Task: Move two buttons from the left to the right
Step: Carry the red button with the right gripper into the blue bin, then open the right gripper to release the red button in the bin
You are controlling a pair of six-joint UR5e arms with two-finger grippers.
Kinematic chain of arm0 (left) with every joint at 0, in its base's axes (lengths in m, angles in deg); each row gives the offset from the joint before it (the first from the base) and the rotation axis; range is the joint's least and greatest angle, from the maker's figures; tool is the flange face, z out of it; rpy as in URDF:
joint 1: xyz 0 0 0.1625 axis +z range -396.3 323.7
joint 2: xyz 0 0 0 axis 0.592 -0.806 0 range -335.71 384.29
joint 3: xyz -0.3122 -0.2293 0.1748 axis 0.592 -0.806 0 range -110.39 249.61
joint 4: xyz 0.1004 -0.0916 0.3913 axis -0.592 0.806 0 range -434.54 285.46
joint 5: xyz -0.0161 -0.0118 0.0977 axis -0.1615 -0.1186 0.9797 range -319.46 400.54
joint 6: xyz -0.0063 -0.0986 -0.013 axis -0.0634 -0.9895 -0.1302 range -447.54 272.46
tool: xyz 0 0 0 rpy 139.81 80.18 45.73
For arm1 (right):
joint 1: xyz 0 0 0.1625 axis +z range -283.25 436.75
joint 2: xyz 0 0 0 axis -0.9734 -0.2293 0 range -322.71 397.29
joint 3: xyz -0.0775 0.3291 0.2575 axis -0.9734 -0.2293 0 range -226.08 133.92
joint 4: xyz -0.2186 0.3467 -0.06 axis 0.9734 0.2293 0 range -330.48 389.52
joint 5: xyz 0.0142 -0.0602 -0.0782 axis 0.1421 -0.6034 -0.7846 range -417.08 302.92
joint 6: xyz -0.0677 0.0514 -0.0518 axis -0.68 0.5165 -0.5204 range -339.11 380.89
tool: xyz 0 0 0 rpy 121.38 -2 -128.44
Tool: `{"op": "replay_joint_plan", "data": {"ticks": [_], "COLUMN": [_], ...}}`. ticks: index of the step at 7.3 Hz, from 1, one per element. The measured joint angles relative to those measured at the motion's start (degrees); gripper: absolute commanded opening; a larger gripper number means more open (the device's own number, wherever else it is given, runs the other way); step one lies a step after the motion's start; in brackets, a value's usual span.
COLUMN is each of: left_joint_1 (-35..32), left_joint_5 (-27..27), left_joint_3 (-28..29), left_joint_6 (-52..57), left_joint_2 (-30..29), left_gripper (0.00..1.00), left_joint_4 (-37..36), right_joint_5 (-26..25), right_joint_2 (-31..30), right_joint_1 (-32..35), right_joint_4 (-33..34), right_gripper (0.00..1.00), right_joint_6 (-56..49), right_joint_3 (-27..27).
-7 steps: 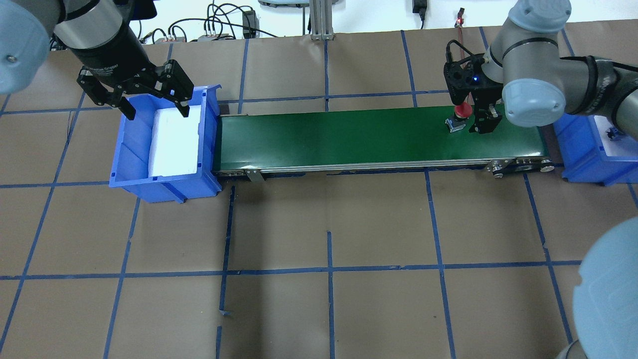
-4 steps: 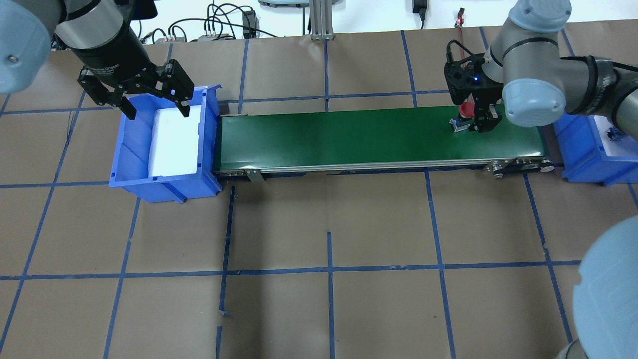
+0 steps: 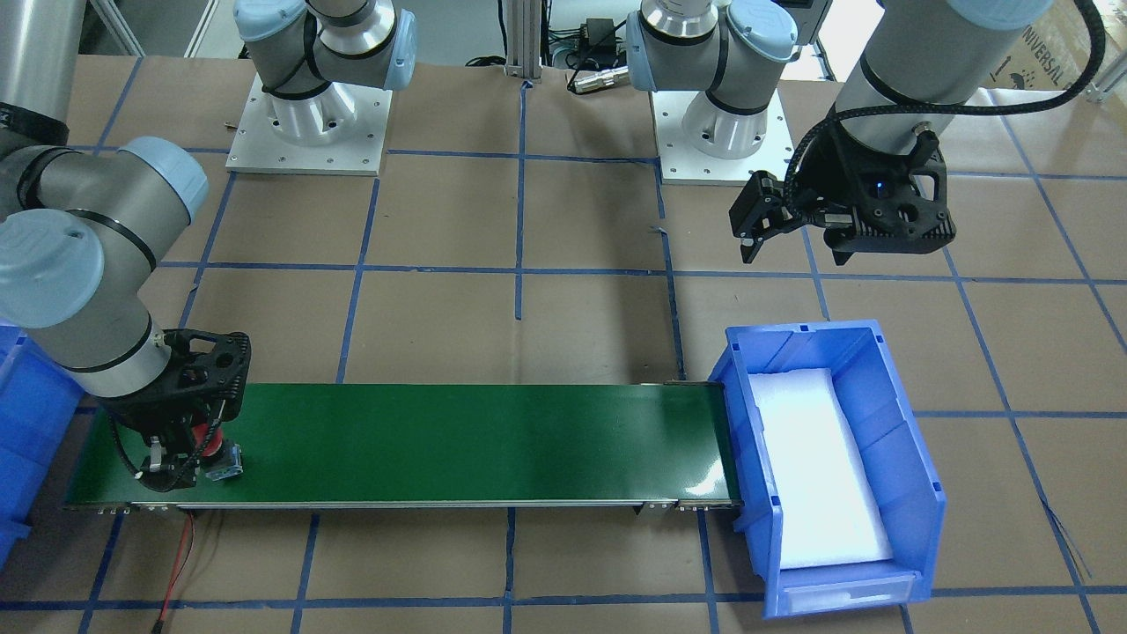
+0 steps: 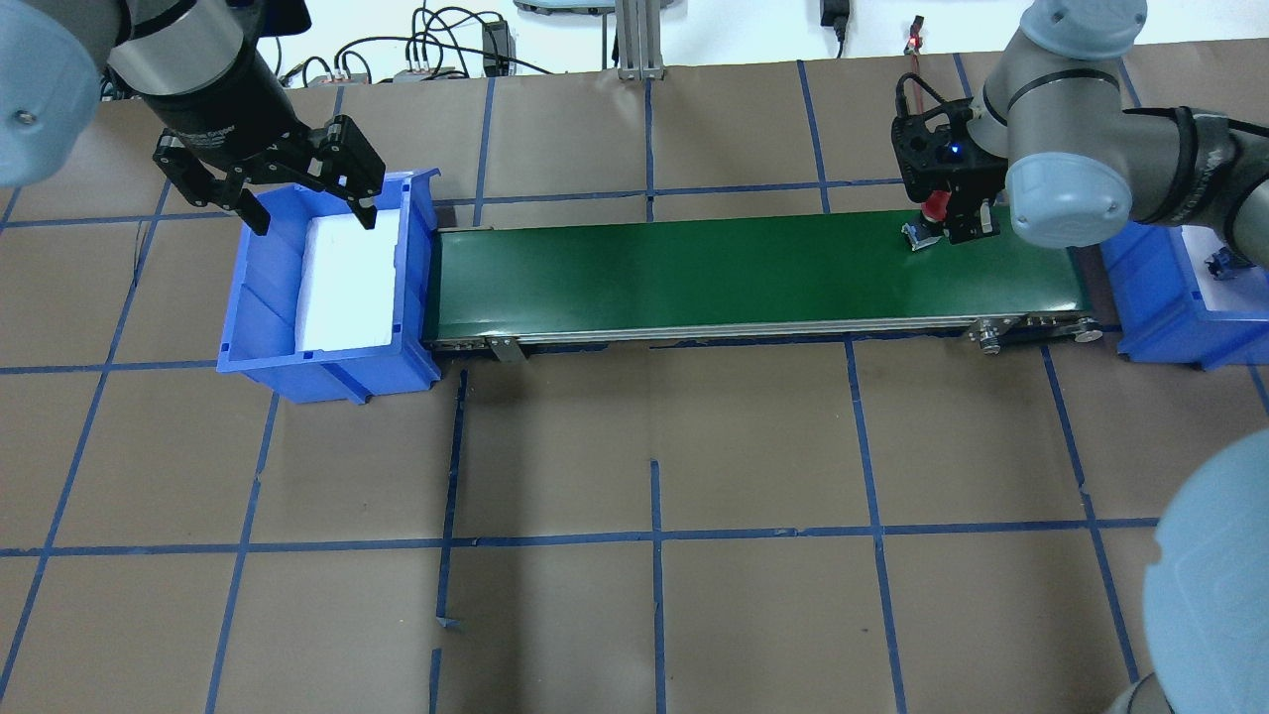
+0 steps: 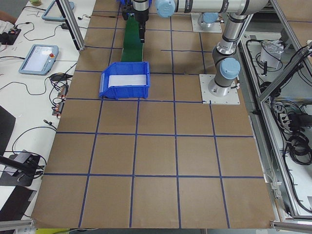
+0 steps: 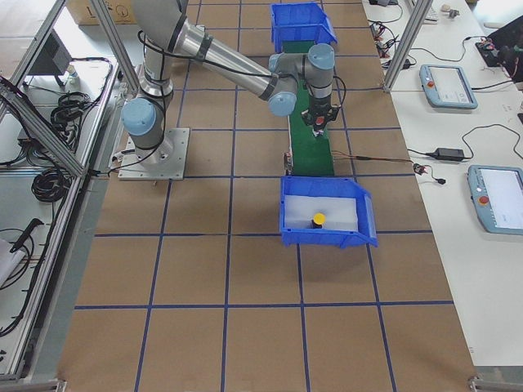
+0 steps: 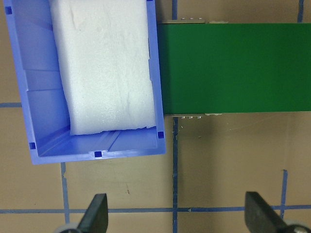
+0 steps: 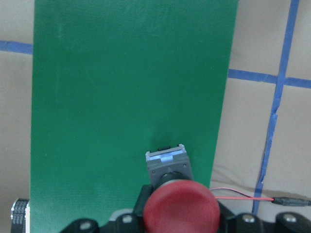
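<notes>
The red button (image 8: 180,204), judged light, rigid and best taken by its squarish body under the cap, is pinched in the right jaws, apparently above the belt's (image 4: 694,273) 3 o'clock end from overhead, the yellow button (image 6: 318,219) lying in the bin (image 6: 327,238) beyond and the left jaws spread.

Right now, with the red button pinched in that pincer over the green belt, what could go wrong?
The right pincer grips the red button with its body sticking out; it might slip and fall onto the green belt. The yellow button already sits in the right blue bin, so the red one could land on it and knock it over.
</notes>
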Motion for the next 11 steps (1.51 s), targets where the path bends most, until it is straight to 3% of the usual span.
{"op": "replay_joint_plan", "data": {"ticks": [2,4,7,11], "left_joint_1": [0.0,0.0,0.0,0.0], "left_joint_5": [0.0,0.0,0.0,0.0], "left_joint_3": [0.0,0.0,0.0,0.0], "left_joint_6": [0.0,0.0,0.0,0.0], "left_joint_2": [0.0,0.0,0.0,0.0], "left_gripper": [1.0,1.0,1.0,1.0], "left_joint_4": [0.0,0.0,0.0,-0.1], "right_joint_5": [-0.5,0.1,5.0,7.2], "right_joint_2": [-1.0,-1.1,2.8,8.4], "right_joint_1": [-3.1,-13.4,-26.0,-27.2], "right_joint_4": [-2.7,-6.8,-7.8,-6.7], "right_gripper": [0.08,0.08,0.08,0.12], "right_joint_6": [-0.1,-2.3,-7.9,-12.6], "right_joint_3": [-4.8,-10.3,-12.0,-11.1]}}
